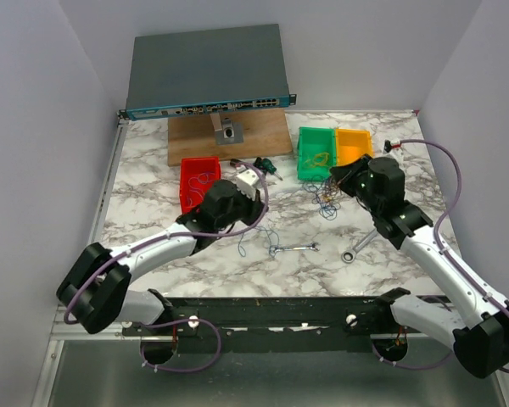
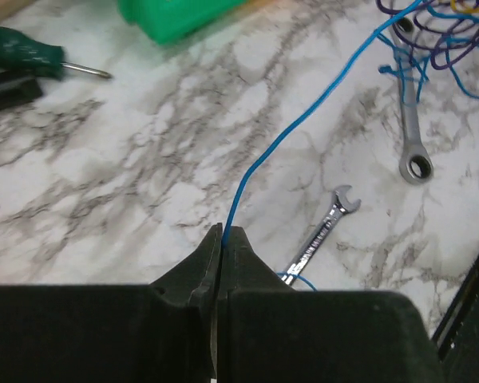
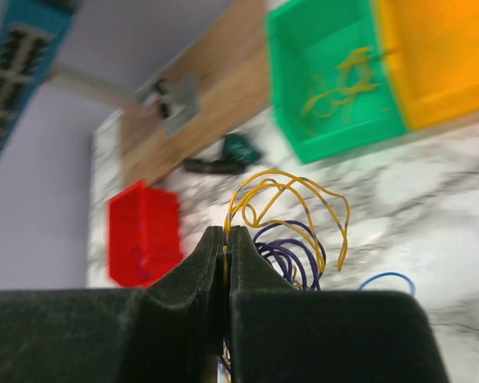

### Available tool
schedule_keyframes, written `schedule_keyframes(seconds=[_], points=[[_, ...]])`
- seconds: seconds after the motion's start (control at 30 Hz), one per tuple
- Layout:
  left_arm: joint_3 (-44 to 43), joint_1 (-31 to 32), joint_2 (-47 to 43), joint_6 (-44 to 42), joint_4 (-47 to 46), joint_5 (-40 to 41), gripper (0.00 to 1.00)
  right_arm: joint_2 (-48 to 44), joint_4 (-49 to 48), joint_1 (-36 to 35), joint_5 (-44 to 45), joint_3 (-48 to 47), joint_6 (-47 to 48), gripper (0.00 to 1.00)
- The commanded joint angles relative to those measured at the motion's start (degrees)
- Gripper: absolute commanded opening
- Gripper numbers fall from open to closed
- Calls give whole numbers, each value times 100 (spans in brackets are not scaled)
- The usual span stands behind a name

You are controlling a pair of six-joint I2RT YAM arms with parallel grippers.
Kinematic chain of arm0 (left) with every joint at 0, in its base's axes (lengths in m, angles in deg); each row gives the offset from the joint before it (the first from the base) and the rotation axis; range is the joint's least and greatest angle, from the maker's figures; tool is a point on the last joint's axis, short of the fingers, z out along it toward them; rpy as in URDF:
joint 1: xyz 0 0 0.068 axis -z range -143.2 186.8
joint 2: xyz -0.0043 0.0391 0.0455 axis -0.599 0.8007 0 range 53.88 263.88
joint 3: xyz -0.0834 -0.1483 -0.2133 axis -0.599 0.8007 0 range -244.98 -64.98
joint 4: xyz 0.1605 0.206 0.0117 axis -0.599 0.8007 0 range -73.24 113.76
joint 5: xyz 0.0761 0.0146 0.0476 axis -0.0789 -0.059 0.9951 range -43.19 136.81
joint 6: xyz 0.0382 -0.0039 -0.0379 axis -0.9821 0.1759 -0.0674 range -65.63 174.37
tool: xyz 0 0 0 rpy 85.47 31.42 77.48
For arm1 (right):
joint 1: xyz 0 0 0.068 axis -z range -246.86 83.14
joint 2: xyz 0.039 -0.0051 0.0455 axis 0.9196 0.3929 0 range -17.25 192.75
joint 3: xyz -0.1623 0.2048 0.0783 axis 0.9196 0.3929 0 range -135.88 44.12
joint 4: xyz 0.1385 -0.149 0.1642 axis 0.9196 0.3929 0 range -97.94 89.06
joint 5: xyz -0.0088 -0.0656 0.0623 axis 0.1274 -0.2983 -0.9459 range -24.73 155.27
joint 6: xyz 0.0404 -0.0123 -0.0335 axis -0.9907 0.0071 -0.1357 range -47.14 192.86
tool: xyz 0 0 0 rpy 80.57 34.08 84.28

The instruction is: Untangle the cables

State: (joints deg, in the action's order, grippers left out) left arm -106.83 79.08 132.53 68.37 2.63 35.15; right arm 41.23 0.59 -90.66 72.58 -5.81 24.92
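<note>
The cables are thin wire loops, tangled in a bundle (image 1: 325, 202) hanging from my right gripper above the marble table (image 1: 153, 212). My left gripper (image 2: 224, 231) is shut on a blue cable (image 2: 303, 120), which runs taut up and right toward the bundle (image 2: 439, 32). In the top view the left gripper (image 1: 256, 185) sits near the table's middle. My right gripper (image 3: 227, 233) is shut on a yellow cable (image 3: 295, 195), lifted, with purple loops (image 3: 283, 255) hanging behind it. A blue strand (image 3: 387, 279) lies lower right. The right gripper (image 1: 339, 178) holds up the bundle.
Two silver wrenches (image 1: 293, 248) (image 1: 359, 244) lie toward the near edge. A red bin (image 1: 198, 182), a green bin (image 1: 316, 153) holding yellow wire and an orange bin (image 1: 354, 146) stand further back. A green-handled screwdriver (image 1: 263, 165) lies by a wooden board (image 1: 229, 136).
</note>
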Motion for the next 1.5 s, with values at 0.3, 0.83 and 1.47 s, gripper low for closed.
schedule_keyframes(seconds=[0.3, 0.83, 1.47], points=[[1345, -1618, -1316, 1641, -533, 1345, 0, 530, 1291, 59, 4432, 448, -278, 1], [728, -1471, -870, 1104, 57, 235, 33, 1018, -544, -225, -1012, 485, 2500, 100], [131, -1203, -672, 1918, 2124, 1008, 87, 1743, -2452, -635, -1361, 1274, 2200, 100]])
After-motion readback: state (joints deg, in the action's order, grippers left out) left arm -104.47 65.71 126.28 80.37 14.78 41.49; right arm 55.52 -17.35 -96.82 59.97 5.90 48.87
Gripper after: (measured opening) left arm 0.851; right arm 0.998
